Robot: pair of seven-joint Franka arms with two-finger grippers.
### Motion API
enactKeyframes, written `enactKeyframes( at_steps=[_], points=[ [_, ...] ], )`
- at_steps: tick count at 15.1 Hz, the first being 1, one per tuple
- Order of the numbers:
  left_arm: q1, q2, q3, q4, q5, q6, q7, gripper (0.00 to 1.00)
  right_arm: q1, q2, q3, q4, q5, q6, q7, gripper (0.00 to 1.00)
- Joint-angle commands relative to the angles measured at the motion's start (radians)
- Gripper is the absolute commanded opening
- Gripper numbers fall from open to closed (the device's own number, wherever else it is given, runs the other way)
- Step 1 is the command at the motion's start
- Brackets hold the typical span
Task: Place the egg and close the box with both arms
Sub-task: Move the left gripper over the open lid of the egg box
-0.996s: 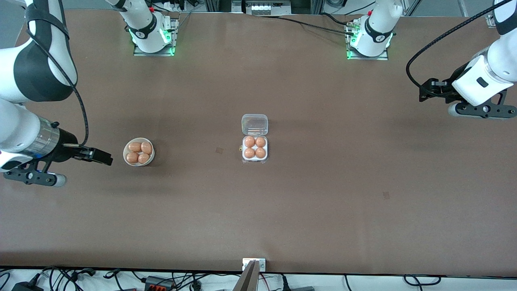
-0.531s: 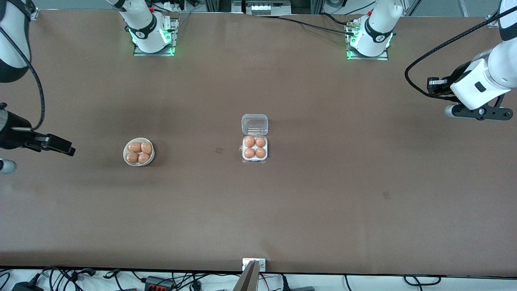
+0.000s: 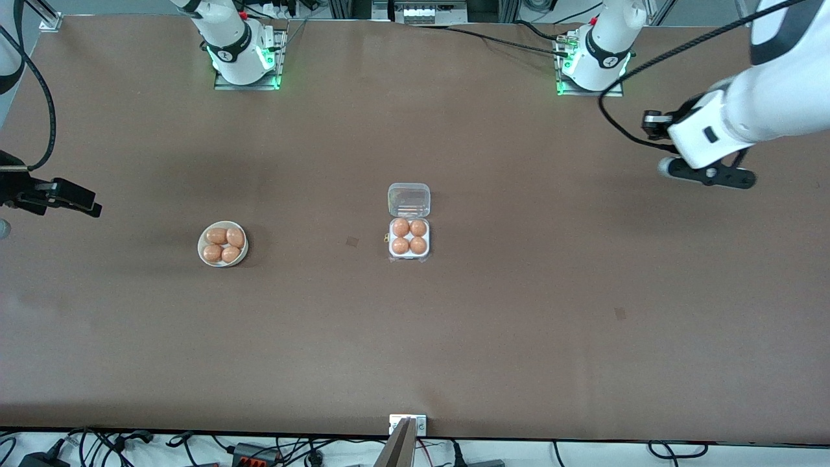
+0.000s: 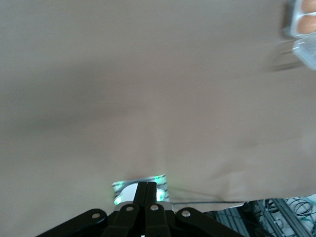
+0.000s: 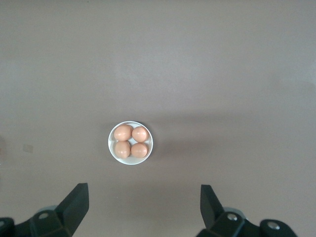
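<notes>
Front view: a broad brown matte table fills the frame, with cables and power strips along its lower edge and the two white arm bases, lit green, along its top. At mid-table stands the small square white egg box, its clear hinged plastic lid lying open; four orange-brown eggs fill all its cells. Toward the right arm's end sits a round white bowl with four like eggs. The right gripper hangs over the table's edge; the left gripper over bare table near its base.

Left wrist view: black fingers pressed together, empty, above plain brown surface; the box shows at a corner.

Right wrist view: fingers spread wide, empty, the bowl between them below.
</notes>
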State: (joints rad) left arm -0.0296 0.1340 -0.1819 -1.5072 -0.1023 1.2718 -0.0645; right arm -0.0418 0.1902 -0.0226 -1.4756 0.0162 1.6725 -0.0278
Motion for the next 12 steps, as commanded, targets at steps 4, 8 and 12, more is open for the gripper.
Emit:
enactKeyframes(
  at_steps=[4, 8, 12],
  points=[
    [0.000, 0.018, -0.241, -0.161, -0.037, 0.345, -0.190, 0.01, -0.001, -0.166, 0.007, -0.250, -0.013, 0.121, -0.014, 1.00],
    [-0.062, 0.045, -0.320, -0.286, -0.031, 0.584, -0.294, 0.01, 0.000, -0.163, 0.013, -0.217, -0.012, 0.105, -0.026, 1.00],
    [-0.218, 0.123, -0.320, -0.393, -0.027, 0.788, -0.381, 0.01, -0.001, -0.161, 0.015, -0.193, -0.012, 0.057, -0.031, 1.00]
  ],
)
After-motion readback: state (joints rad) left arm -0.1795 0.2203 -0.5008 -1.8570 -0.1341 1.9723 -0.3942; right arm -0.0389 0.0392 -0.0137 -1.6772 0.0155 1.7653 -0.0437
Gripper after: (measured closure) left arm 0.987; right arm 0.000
